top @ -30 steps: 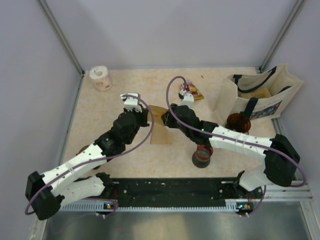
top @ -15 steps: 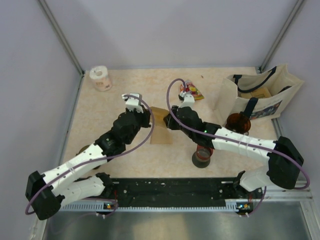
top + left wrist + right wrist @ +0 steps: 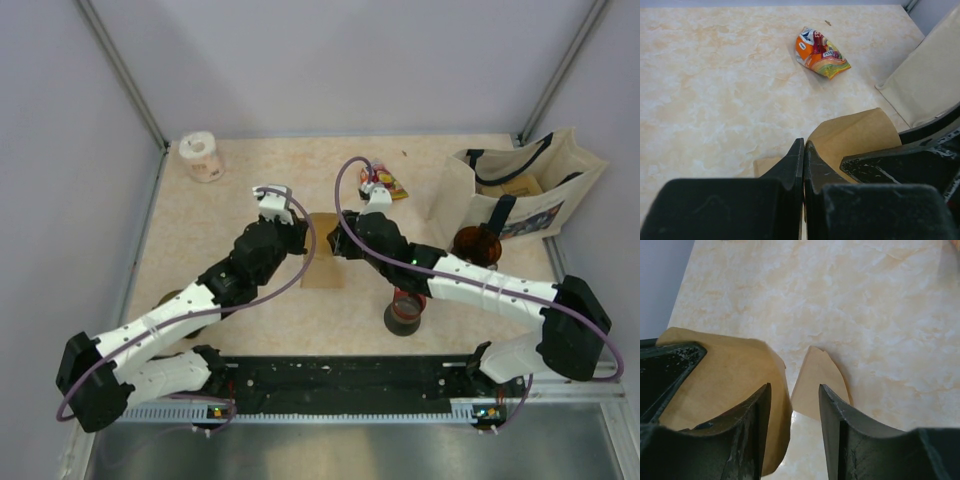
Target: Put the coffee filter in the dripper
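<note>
The marbled beige tabletop (image 3: 200, 230) carries a cream tote bag (image 3: 455, 200) at its far right, and a flat tan thing I cannot identify shows in its mouth. Mid-table is the coffee filter (image 3: 725, 375), a brown paper fan. My left fingers (image 3: 804, 150) are pressed together on its edge, while my right fingers (image 3: 338, 246) stand parted with its other edge between them, gripping nothing. A second brown paper piece (image 3: 817, 382) lies flat just beside it. The black red-rimmed cup (image 3: 404, 312) sits under my right arm, its contents hidden. The dripper (image 3: 475, 243), a translucent amber-brown cone, stands upright just before the bag, well apart from the filter.
</note>
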Motion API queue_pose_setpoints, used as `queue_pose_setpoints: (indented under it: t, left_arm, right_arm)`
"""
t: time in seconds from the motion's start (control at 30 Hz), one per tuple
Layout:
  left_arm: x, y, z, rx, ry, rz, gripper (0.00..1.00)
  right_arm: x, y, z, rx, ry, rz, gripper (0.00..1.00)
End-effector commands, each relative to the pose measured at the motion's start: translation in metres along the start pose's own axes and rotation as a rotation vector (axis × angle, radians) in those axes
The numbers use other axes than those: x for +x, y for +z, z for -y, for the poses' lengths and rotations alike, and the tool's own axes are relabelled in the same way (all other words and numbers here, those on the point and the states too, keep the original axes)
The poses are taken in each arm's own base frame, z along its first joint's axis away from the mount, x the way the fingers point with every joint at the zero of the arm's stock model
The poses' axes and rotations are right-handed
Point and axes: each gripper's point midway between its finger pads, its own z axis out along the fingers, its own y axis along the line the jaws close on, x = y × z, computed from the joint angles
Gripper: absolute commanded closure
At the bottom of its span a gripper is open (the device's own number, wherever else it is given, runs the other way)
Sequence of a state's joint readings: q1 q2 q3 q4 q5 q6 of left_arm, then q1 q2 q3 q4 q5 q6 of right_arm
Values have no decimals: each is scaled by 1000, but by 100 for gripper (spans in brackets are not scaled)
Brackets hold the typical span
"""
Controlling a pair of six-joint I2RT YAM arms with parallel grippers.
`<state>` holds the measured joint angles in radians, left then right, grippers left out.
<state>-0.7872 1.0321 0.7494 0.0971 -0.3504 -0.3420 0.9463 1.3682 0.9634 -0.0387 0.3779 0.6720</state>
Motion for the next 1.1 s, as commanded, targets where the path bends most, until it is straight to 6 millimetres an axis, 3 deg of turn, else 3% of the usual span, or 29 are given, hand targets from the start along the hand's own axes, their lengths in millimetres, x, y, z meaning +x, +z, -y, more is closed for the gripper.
queue_pose_setpoints:
  t: [0.0,0.1,0.2,0.33,0.37,0.4,0.5,0.53,0.63,0.73,0.83,0.9,1.07]
  left_arm:
    - [-14,7,1,-21,-17,39,100]
    - [-14,7,1,-24,-22,42,100]
    - [-15,7,-3,-47,-28,44,100]
    - [-18,7,-5,-64,-40,48,98]
    - [-19,4,-1,-47,-48,32,91]
    - [-18,1,5,-15,-63,13,75]
    - [-28,-13,26,116,-82,28,14]
    - [-34,-20,31,157,-87,44,1]
    - [-47,-45,55,322,-89,81,1]
    - [-58,-59,53,357,-115,160,1]
    - [-57,-56,43,305,-121,167,1]
    - [-53,-50,41,289,-123,145,1]
    - [-41,-32,37,241,-129,89,1]
  right_arm:
    - [-34,-11,-11,-24,20,89,56]
    - [-35,-10,-10,-14,13,89,58]
    - [-28,-8,-7,-2,12,63,71]
    - [-22,-10,0,30,13,37,100]
    - [-23,-12,2,44,10,36,100]
    - [-25,-15,4,57,2,33,100]
    - [-37,-31,19,125,-33,30,100]
    - [-42,-38,22,132,-29,19,100]
    - [-50,-66,42,155,-11,-51,100]
    - [-69,-112,65,212,13,-57,100]
    - [-85,-159,93,296,34,-31,100]
    - [-92,-187,125,413,40,-19,100]
    - [-106,-217,171,614,3,-41,100]
